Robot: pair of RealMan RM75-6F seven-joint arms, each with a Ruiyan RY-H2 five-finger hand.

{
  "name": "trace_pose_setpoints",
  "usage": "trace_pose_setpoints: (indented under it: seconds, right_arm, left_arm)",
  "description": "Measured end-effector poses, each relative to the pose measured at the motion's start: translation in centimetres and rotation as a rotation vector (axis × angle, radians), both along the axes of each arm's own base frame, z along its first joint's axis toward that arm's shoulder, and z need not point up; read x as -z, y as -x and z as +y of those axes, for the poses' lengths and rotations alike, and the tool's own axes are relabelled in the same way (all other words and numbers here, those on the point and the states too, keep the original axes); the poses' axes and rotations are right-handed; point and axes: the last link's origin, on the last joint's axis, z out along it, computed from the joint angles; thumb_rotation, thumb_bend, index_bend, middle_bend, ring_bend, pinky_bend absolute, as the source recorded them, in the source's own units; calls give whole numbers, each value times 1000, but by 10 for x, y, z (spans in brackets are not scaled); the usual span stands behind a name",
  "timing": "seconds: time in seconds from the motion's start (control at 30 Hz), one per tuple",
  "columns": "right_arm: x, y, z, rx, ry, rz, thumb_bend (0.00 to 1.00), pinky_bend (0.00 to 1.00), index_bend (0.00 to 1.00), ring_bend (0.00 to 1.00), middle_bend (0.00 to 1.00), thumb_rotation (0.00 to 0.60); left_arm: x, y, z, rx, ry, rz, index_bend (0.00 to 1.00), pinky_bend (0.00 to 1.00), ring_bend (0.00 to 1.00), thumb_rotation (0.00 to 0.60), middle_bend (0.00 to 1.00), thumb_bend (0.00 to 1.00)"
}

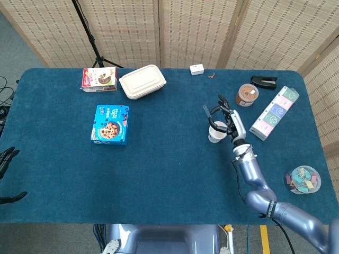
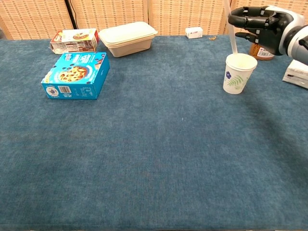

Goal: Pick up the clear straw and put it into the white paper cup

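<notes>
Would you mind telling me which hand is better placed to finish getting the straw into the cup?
The right hand: it already holds the clear straw right over the white paper cup. The left hand sits at the table's left edge.

txt: none legible | blue box [image 2: 75, 75] + red box [image 2: 73, 40] print too blurry

Deep blue felt-like table cover [image 2: 144, 159], white paper cup [image 2: 238, 73] printed with green leaves and small blue flower, bright blue cookie box [image 2: 76, 75], beige food container [image 2: 127, 38], black-fingered right hand [image 2: 260, 26], clear straw [image 2: 231, 36].
</notes>
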Motion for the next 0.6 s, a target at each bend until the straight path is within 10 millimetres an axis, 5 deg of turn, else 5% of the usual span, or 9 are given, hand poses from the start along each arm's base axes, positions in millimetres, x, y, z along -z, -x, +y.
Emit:
trace_pose_setpoints:
  seconds: [0.6]
  right_arm:
    - [18, 12, 7, -3, -30, 3, 498, 0, 543, 0, 0, 600]
  left_arm:
    - [2, -1, 0, 0, 8, 1, 0, 0, 0, 600, 0, 5]
